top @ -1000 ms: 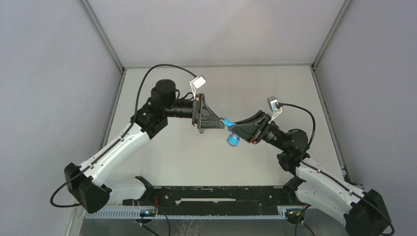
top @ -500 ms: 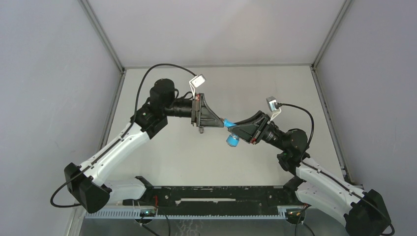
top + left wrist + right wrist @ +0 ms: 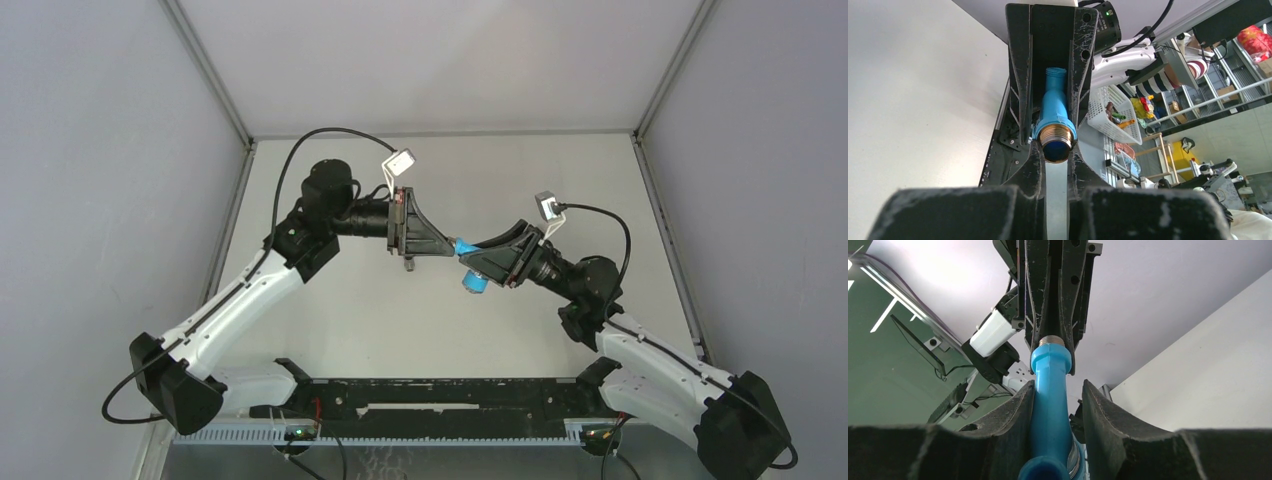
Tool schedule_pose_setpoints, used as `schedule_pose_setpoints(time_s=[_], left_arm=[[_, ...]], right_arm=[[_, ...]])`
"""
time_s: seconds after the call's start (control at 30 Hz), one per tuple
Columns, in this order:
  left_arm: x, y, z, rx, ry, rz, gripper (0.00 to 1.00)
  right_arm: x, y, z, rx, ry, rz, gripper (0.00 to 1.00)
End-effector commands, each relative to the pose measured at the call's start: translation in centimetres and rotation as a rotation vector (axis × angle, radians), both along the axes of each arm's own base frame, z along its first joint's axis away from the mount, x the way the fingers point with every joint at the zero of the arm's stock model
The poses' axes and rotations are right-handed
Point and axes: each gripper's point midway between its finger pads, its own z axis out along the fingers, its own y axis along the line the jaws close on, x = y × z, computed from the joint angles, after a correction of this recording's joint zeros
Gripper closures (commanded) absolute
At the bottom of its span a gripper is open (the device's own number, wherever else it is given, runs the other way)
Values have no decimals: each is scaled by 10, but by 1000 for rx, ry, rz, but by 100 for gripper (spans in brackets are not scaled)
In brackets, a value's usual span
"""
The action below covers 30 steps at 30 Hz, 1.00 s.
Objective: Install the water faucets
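Mid-air above the table [image 3: 430, 330], the blue faucet [image 3: 1054, 107] is bridged between both claws. The left gripper [image 3: 1055, 150] is pinched onto its threaded metal end [image 3: 1055, 134]. The right gripper [image 3: 1058, 387] is set loosely around the blue body, with a gap seen at one finger. Judged to be a handover: the metal end is secured so the body can be released.

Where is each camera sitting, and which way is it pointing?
Top: above and behind the arms, looking down on the table; both arms show, left gripper and right gripper meeting at the blue tap.
Left wrist: on the left wrist, looking along its own fingers at the tap's threaded end.
Right wrist: on the right wrist, looking along its own fingers up the tap.
Shared: both wrist views see the tap and the other gripper.
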Motion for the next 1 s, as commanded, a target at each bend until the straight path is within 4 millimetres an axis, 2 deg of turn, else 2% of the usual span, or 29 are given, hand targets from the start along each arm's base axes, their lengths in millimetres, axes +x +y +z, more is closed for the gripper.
schedule_pose_setpoints(time_s=[0.0,0.1,0.3,0.6,0.8,0.9,0.97], left_arm=[[-6,2,14,-53,-48,-5,100],[-5,2,13,-51,-48,-1,100],[-4,3,11,-45,-48,-2,100],[-5,3,9,-39,-47,-3,100],[-5,3,8,-37,-48,-7,100],[-5,3,8,-37,-48,-8,100],[-5,4,8,-36,-49,-9,100]], right_arm=[[-4,-1,26,56,-57,11,55],[-5,-3,28,62,-66,6,56],[-9,-9,37,82,-92,-15,48],[-8,-9,39,85,-96,-18,46],[-7,-8,42,91,-102,-12,53],[-7,-8,42,92,-108,-16,64],[-8,-9,43,93,-112,-16,62]])
